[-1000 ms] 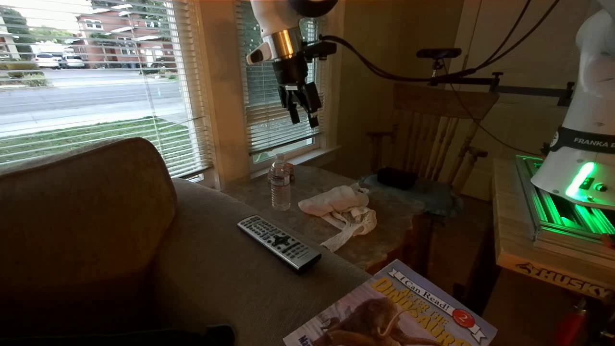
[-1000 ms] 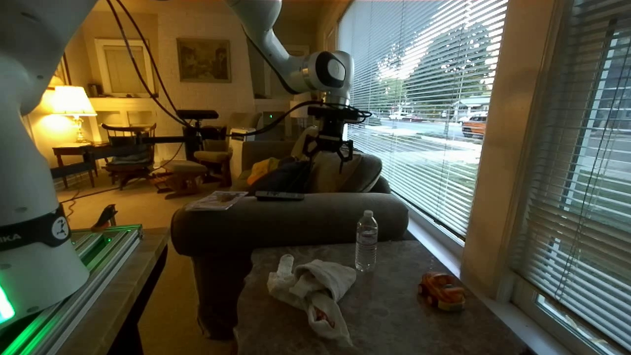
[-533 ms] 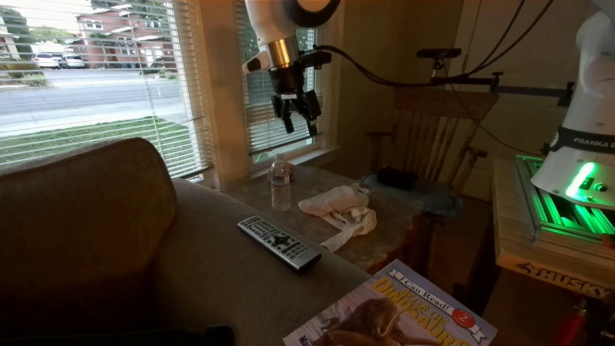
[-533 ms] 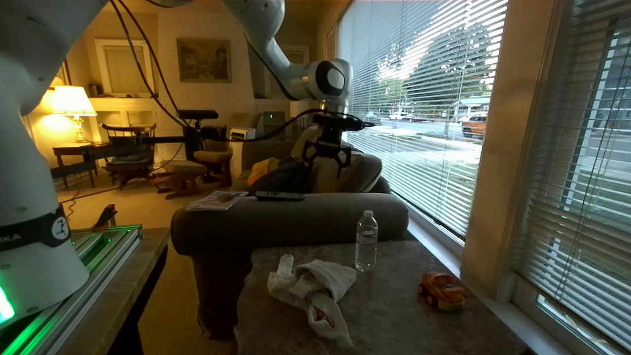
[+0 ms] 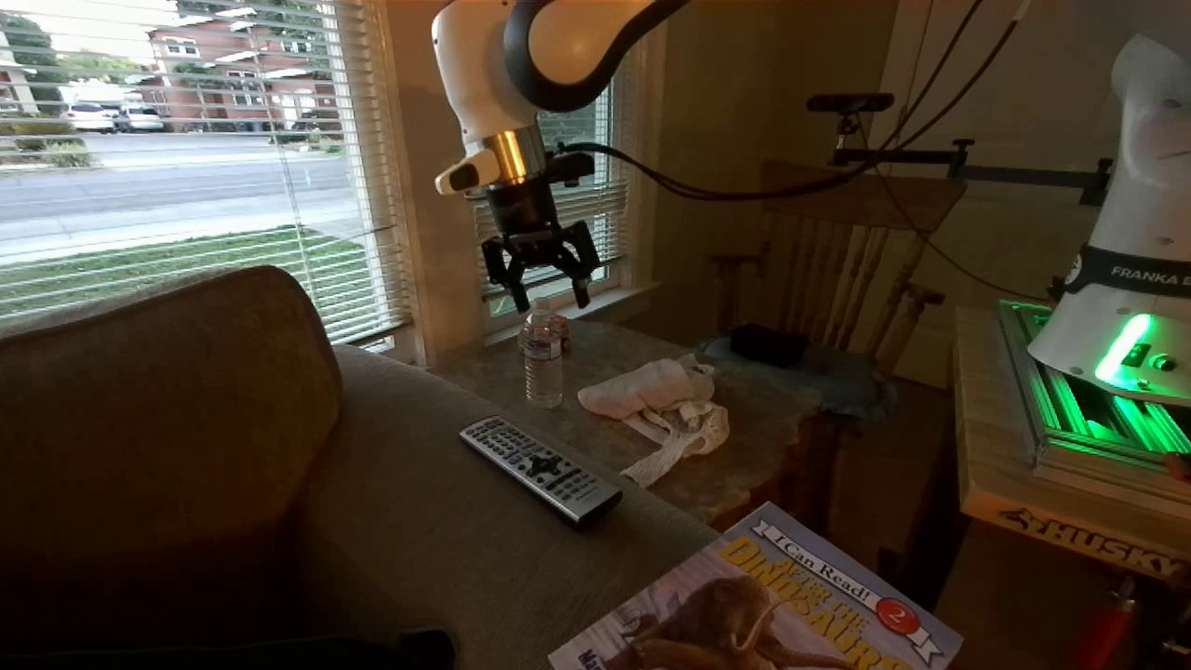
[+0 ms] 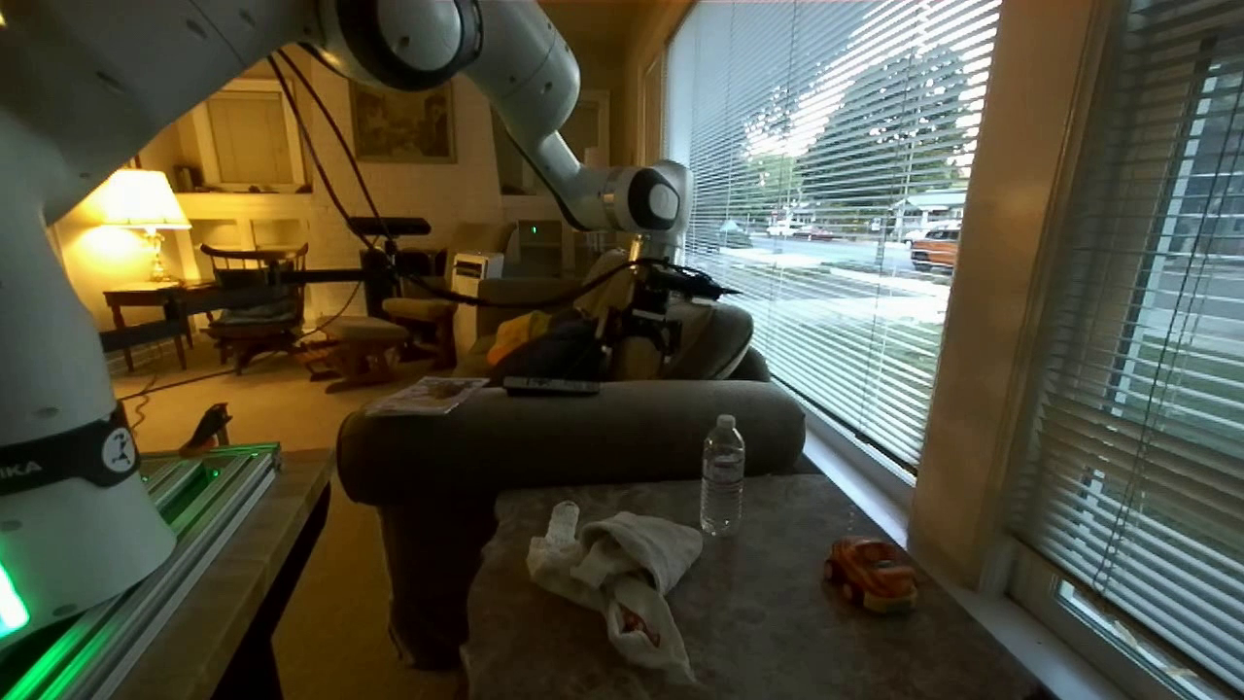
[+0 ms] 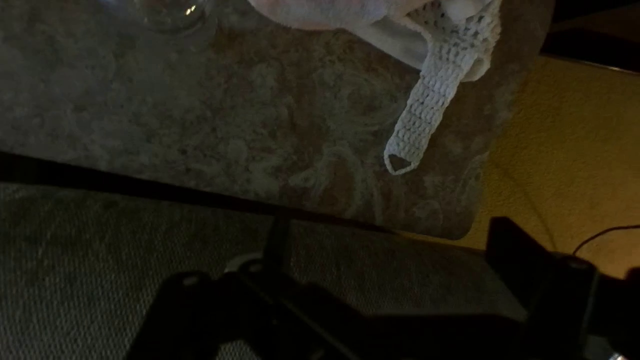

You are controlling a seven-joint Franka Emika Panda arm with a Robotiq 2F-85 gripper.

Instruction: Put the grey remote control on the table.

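Along the couch arm [image 5: 409,437], lengthwise, the remote [image 5: 541,471] points toward the window [image 5: 205,205].

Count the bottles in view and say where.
1: a clear bottle, upright on the table, close to the couch arm; both exterior views show this same one. Others could be hidden behind the couch arm or under the cloth.

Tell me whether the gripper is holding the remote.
No, the open gripper hangs clear of the grey remote control on the couch arm.
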